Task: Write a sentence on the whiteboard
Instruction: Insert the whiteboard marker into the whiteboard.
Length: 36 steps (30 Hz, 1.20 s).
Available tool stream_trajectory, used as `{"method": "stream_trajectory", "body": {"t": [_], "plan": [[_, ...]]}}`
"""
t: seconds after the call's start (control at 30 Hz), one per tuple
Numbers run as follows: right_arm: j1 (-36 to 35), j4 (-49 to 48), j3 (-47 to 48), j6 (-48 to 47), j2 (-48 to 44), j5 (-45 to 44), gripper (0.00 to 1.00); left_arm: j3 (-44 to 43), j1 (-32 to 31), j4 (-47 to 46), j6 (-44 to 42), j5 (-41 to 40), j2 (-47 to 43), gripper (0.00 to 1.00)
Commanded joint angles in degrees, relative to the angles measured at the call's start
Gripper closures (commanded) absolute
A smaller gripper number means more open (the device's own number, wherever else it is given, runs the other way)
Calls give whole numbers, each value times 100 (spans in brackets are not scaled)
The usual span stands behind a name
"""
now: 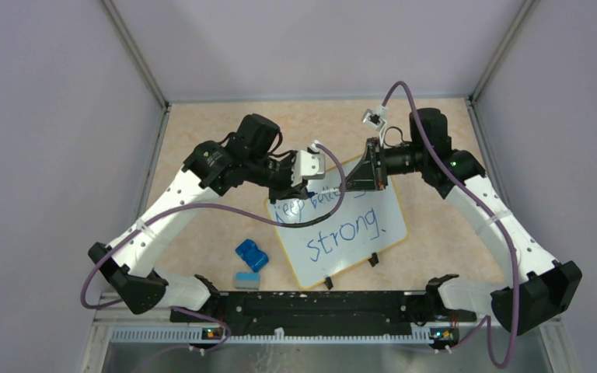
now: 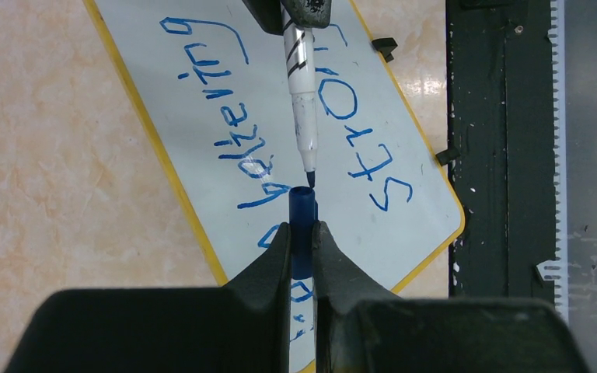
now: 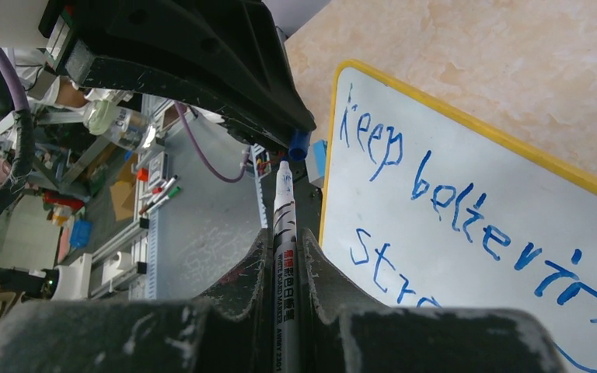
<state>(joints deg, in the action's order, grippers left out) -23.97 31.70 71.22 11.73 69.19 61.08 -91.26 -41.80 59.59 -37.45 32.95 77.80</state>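
The whiteboard (image 1: 319, 264) lies tilted on the table, with a yellow rim. The sentence (image 1: 346, 225) on it, in blue, reads "keep bettering" above a larger "strong." My left gripper (image 1: 311, 186) and right gripper (image 1: 357, 177) meet nose to nose above the board's far edge. In the left wrist view the left gripper (image 2: 301, 229) is shut on a blue marker cap (image 2: 301, 214), over the whiteboard (image 2: 404, 132) and the sentence (image 2: 256, 155). The right gripper (image 3: 284, 237) is shut on a white marker (image 3: 284, 210). The marker (image 2: 301, 93) points its tip at the cap's open end, just short of it.
A blue eraser (image 1: 251, 255) and a small grey-blue block (image 1: 246, 280) lie left of the board. Two black clips (image 1: 373, 259) sit on the board's near edge. A black rail (image 1: 311, 301) runs along the table's front. Grey walls close in the sides and back.
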Motion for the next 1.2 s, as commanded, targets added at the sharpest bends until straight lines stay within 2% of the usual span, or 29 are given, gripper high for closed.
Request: {"method": "stream_trajectory", "body": {"t": [0.0, 0.53, 1.17], "plan": [[-60, -57, 98, -157, 24, -92, 100, -133, -52, -141, 10, 72, 33, 100], [-125, 152, 201, -398, 88, -333, 100, -173, -99, -139, 18, 83, 77, 100], [-214, 109, 132, -462, 164, -538, 100, -370, -359, -390, 389, -441, 355, 100]]}}
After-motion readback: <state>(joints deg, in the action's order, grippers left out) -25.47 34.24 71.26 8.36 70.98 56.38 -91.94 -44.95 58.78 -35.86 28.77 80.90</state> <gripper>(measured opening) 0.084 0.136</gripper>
